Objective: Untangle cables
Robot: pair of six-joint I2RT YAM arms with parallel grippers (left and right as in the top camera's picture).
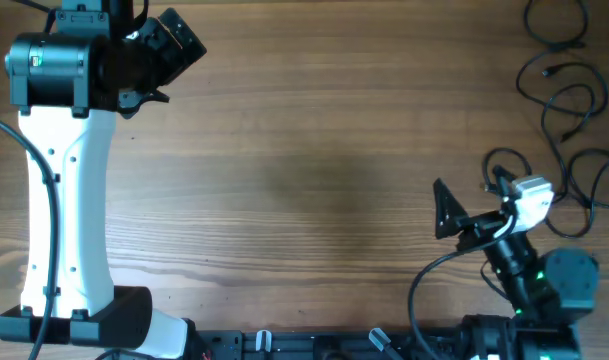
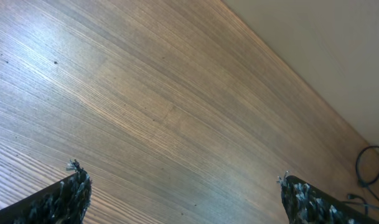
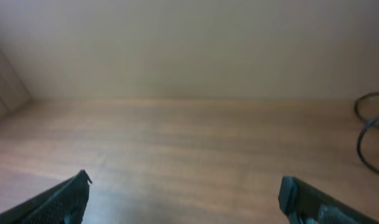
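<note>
The cables (image 1: 569, 100) are thin black cords lying in loose loops along the table's right edge, from the far corner down to a loop (image 1: 506, 165) beside my right wrist. My right gripper (image 1: 442, 208) is open and empty, left of that loop and pointing to the far edge, away from the cords. In the right wrist view the gripper (image 3: 183, 190) holds nothing, and two cable loops (image 3: 371, 127) show at the right border. My left gripper (image 1: 184, 45) hangs open at the far left corner, far from the cords. In its wrist view the gripper (image 2: 180, 190) spans bare wood, with a cable loop (image 2: 369, 167) far right.
The wooden table (image 1: 304, 170) stretches between the two arms. The white left arm (image 1: 64, 190) runs along the left side. The right arm's base (image 1: 544, 300) and its thick black wire (image 1: 424, 290) sit at the near right edge.
</note>
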